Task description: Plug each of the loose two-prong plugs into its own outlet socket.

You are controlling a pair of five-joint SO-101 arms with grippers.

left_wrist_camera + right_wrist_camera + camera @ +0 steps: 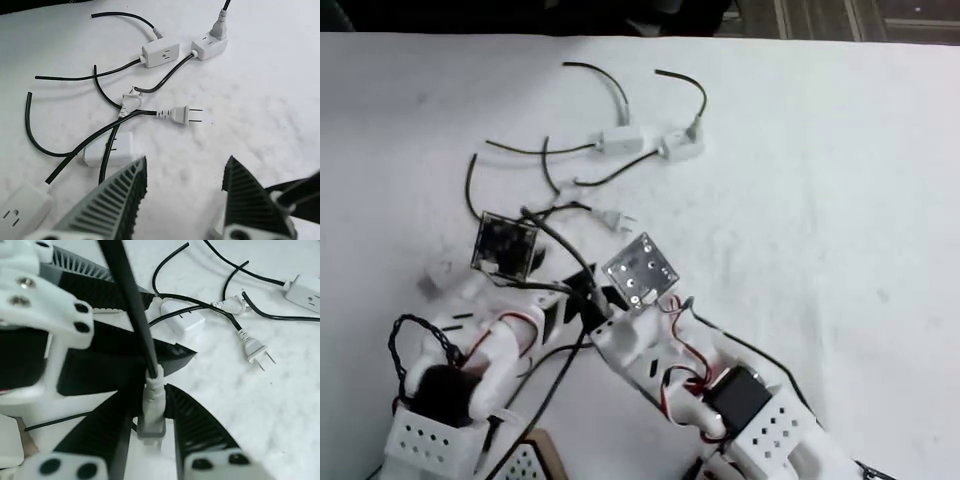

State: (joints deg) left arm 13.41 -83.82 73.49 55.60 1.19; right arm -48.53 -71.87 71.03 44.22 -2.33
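Notably, right gripper [151, 390] tight around grey plug [152, 415], prongs indistinct; left gripper [186, 160] wide apart.

"Where are the arms?"
"Both low in the frame: left arm [470, 350] lower left, right arm [720, 390] lower middle, leaning together."
"Grippers?"
"Left gripper [187, 165] spread wide. Right gripper [150, 390] clamped on a plug [151, 415]."

white table [840, 150] bears a loose plug [617, 220] and outlet sockets [623, 140].
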